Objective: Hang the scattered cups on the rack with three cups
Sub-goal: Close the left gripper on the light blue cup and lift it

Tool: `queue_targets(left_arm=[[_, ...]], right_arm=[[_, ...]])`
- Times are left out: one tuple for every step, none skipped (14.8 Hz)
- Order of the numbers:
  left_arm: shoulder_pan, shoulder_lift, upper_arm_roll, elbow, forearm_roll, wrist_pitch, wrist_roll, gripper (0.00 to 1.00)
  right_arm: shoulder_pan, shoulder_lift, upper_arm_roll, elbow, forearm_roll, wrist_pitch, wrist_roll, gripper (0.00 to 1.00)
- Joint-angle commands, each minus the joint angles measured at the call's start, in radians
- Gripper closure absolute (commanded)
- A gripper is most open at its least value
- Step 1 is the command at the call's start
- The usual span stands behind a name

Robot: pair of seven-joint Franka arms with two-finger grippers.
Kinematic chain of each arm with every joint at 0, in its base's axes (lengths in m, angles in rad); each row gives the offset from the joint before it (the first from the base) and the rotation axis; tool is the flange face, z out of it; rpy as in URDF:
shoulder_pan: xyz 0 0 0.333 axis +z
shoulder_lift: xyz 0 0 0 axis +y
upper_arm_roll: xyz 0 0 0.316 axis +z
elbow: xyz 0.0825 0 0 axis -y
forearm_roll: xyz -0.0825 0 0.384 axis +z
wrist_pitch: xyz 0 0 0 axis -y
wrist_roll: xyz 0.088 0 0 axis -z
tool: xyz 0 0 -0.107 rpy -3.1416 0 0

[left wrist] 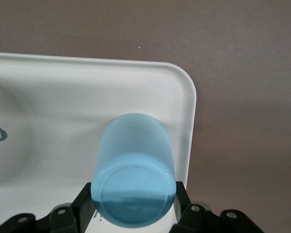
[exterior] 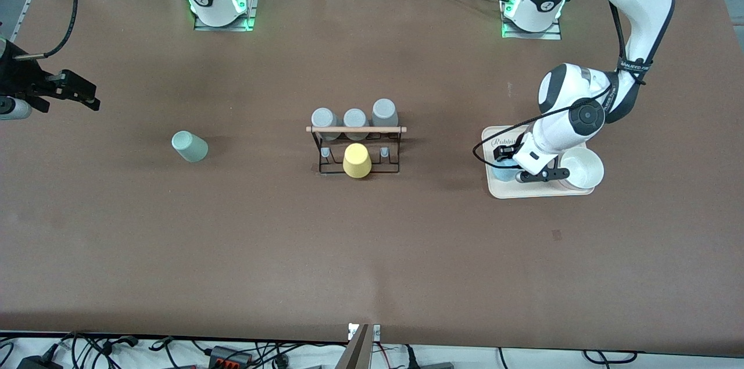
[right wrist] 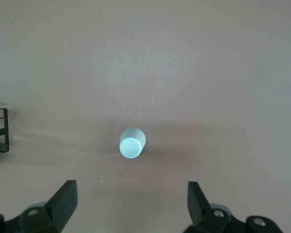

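On the tray (exterior: 543, 193) I logged the blue cup (left wrist: 135, 170) between the closing fingers of my left gripper (left wrist: 134, 206); right gripper (right wrist: 132, 199) waited spread above the mint cup (right wrist: 132, 143).

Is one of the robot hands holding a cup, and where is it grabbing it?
The left gripper has its fingers against the sides of the light blue tumbler, near its base, over the beige tray. The right gripper is open, holding nothing.

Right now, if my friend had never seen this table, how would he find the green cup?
Start at the black rack in the middle of the table, then go along toward the right arm's end. The mint green cup sits alone on the bare brown table, with the right end effector open above it. Unlike the grey cups and yellow cup, it is not on the rack.
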Motion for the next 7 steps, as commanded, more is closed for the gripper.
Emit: queue_targets(left_arm=[[0.010,-0.022,0.001,0.002,0.004,-0.009,0.000,0.56],[0.010,-0.031,0.002,0.012,0.005,-0.033,0.000,0.64],[0.010,-0.037,0.004,0.049,0.015,-0.079,0.000,0.67],[0.010,-0.038,0.002,0.095,0.039,-0.129,-0.002,0.68],[0.007,-0.038,-0.001,0.150,0.056,-0.181,-0.006,0.68],[0.004,-0.038,-0.004,0.195,0.056,-0.218,-0.009,0.68],[0.003,-0.040,-0.007,0.242,0.056,-0.258,-0.013,0.67]], right_arm=[[-0.011,0.002,0.003,0.002,0.002,0.014,-0.022,0.00],[-0.011,0.004,0.003,0.002,0.002,0.012,-0.022,0.00],[-0.011,0.004,0.003,0.002,0.002,0.012,-0.022,0.00],[-0.011,0.004,0.003,0.001,0.002,0.012,-0.020,0.00],[-0.011,0.004,0.003,0.002,0.002,0.012,-0.020,0.00],[-0.011,0.004,0.003,0.002,0.003,0.012,-0.020,0.00],[-0.011,0.004,0.003,0.002,0.003,0.012,-0.020,0.00]])
